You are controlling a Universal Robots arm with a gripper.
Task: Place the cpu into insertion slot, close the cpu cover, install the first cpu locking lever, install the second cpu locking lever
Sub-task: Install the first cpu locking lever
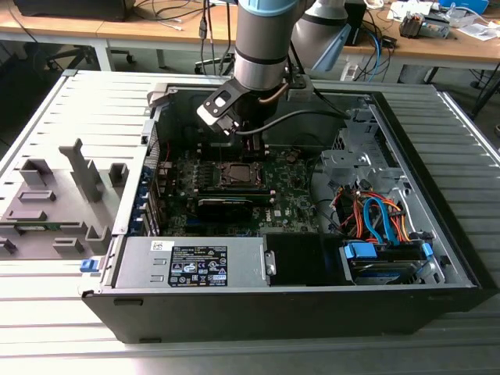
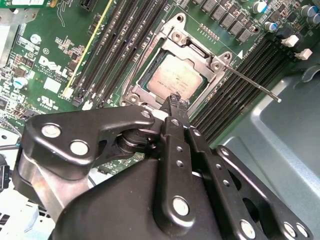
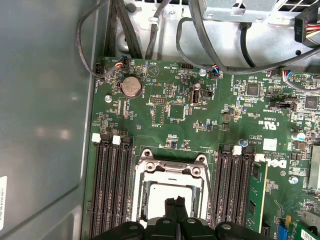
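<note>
My gripper (image 2: 176, 101) is pinched shut, empty, over the cover (image 2: 192, 45); I'd push the free lever (image 2: 250, 84) down squarely so it doesn't slip.

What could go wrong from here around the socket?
One: the shut fingers sit at the edge of the cpu cover, right over the cpu; a push off line could scrape either. Two: a locking lever juts out across the memory slots, seemingly unlatched; it might slip off the narrow fingers and strike them.
</note>
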